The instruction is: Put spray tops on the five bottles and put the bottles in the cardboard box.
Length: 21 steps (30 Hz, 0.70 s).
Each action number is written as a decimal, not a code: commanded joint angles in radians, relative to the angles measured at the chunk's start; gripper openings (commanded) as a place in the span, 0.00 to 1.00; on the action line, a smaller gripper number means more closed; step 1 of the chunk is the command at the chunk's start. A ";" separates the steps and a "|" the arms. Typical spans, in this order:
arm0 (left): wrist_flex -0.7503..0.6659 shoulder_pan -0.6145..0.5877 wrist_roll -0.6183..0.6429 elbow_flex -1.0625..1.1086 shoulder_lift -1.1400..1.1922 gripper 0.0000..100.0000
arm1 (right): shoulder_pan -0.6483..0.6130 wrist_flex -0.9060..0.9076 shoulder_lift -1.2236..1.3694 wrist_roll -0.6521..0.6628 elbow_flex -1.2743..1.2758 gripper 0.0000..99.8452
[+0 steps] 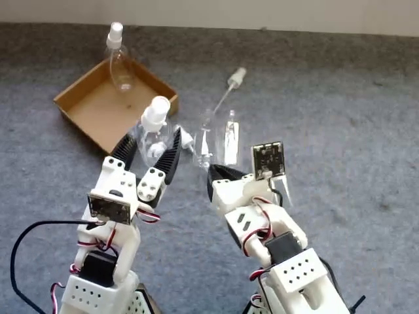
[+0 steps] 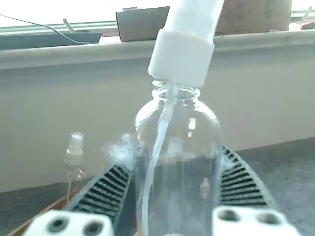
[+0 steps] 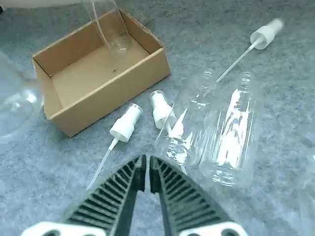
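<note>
left gripper (image 1: 152, 139): clamped on the held bottle (image 2: 177, 147). I read a jaw on each side of the clear body.
held bottle: upright, just beside the near corner of the cardboard box (image 3: 110, 96).
held bottle's spray top (image 2: 186, 42): sits tilted on the neck with its tube down inside the bottle. I can't tell if it is seated.
right gripper (image 3: 147, 161): jaws all but closed with nothing between them, over the grey carpet (image 1: 340, 131) near the lying bottles.
cardboard box: open, on the carpet ahead of the left arm.
capped bottle (image 1: 120, 65): stands inside the box at its far corner, top on.
first lying bottle (image 3: 189, 118): no top, on its side between the box and the right arm.
second lying bottle (image 3: 231, 132): no top, on its side, touching the first.
loose top A (image 3: 125, 125): on the carpet, just beside the box wall.
loose top B (image 3: 160, 105): against the first lying bottle.
loose top C (image 3: 266, 32): beyond the lying bottles, tube pointing back toward them.
</note>
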 commanded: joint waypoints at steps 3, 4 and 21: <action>0.089 -0.012 -0.017 -0.168 -0.002 0.07 | -0.010 -0.208 -0.012 0.044 0.068 0.01; 0.100 -0.008 -0.043 -0.177 -0.002 0.07 | -0.010 -0.251 -0.012 0.052 0.090 0.01; 0.054 0.090 -0.048 -0.409 0.452 0.07 | -0.174 -0.664 -0.012 0.301 0.346 0.01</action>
